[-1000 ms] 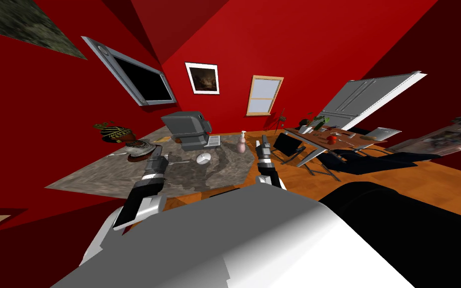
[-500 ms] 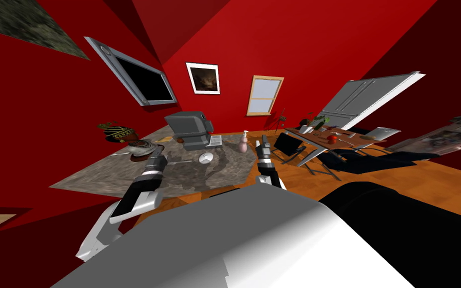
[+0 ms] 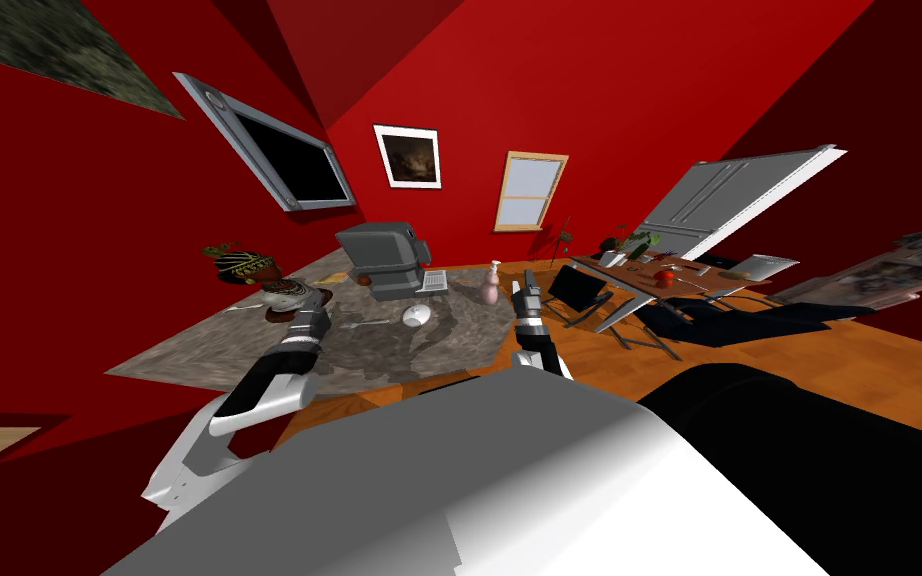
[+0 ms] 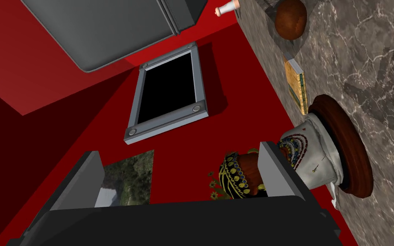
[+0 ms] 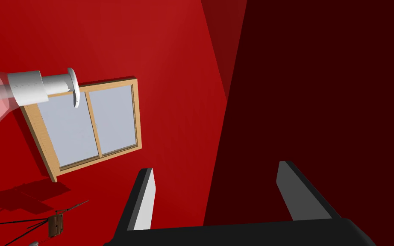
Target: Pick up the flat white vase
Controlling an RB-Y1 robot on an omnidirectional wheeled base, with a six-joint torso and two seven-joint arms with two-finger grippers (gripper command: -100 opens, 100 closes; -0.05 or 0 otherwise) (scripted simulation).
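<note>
Our left gripper [image 4: 179, 153] holds its fingers apart, one finger near the white vase [image 4: 316, 158]. Our right gripper [image 5: 216, 167] also stands apart.

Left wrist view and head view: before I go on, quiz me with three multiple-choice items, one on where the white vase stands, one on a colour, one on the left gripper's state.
1. Where does the white vase stand?
A. on the wood floor
B. on a brown round base on the grey marbled top
C. on top of the grey box

2. What colour is the pump bottle body?
A. green
B. blue
C. pink

3. How are the left gripper fingers?
A. open, gripping nothing
B. shut on the vase
C. shut on the bottle

Answers:
1 B: the left wrist view shows the vase resting on the base, which sits on the marbled top.
2 C: the body is pink, with a white pump.
3 A: the fingers stand wide apart, and the vase lies beyond one of them, outside the gap.
</note>
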